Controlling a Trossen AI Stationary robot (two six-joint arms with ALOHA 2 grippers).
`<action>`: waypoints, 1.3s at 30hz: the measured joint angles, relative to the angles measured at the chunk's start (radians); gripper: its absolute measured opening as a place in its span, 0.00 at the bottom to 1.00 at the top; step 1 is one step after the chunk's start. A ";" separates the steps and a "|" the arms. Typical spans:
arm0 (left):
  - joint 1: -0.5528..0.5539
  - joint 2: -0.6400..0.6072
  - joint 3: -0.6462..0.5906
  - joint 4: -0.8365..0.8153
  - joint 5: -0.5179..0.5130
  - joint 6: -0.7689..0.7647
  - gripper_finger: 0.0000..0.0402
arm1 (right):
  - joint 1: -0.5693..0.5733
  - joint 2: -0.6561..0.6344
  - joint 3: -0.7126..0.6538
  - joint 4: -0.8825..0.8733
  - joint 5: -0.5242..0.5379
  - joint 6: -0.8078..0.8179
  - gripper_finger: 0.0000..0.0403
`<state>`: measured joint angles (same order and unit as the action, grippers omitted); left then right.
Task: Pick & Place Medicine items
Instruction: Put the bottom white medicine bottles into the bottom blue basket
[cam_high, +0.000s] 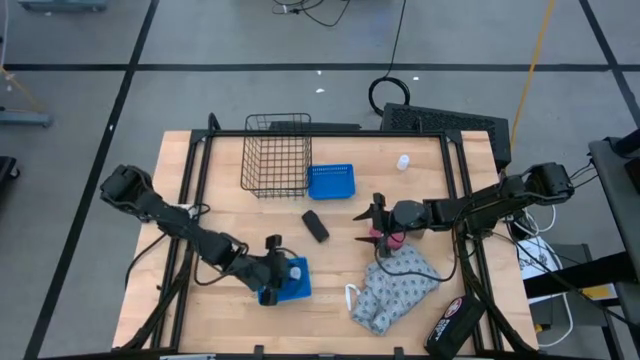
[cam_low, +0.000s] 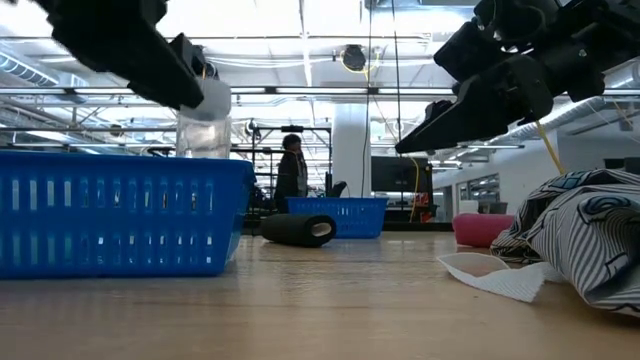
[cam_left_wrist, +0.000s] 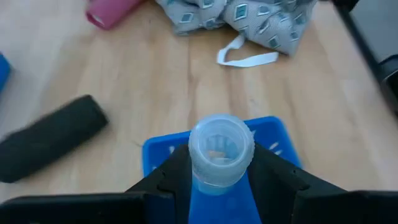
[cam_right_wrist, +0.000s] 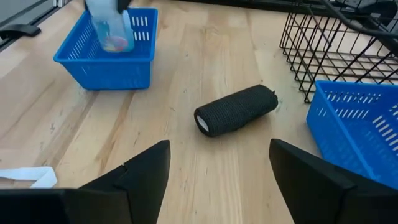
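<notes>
Medicine bottle (cam_left_wrist: 221, 155) clamped in left gripper (cam_high: 283, 270), held above the near blue tray (cam_high: 297, 290), clear of its floor. Second bottle (cam_high: 403, 162) sits well beyond that tray, toward the table's far edge. Right gripper (cam_high: 371, 226) spread wide, empty, beside the pink block (cam_low: 483, 229), away from the tray.

I work in a robotics lab or workshop hall. Beyond my wooden table (cam_low: 330, 300) I see exposed ceiling trusses (cam_low: 300, 95), a black monitor (cam_low: 392, 173), and a person (cam_low: 291, 170) standing among racks.
</notes>
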<state>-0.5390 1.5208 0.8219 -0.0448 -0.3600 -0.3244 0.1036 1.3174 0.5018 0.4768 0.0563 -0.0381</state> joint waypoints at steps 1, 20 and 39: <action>-0.006 0.001 -0.013 0.018 -0.018 0.016 0.33 | 0.000 0.000 0.000 0.006 0.000 0.000 0.66; 0.006 0.003 -0.068 0.081 -0.028 -0.012 0.35 | 0.000 0.000 0.000 0.021 0.000 0.000 0.66; 0.007 0.003 -0.068 0.102 -0.005 -0.030 0.35 | 0.000 0.000 0.000 0.020 0.000 0.001 0.66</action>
<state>-0.5316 1.5238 0.7544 0.0572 -0.3654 -0.3545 0.1039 1.3174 0.5018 0.4969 0.0559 -0.0376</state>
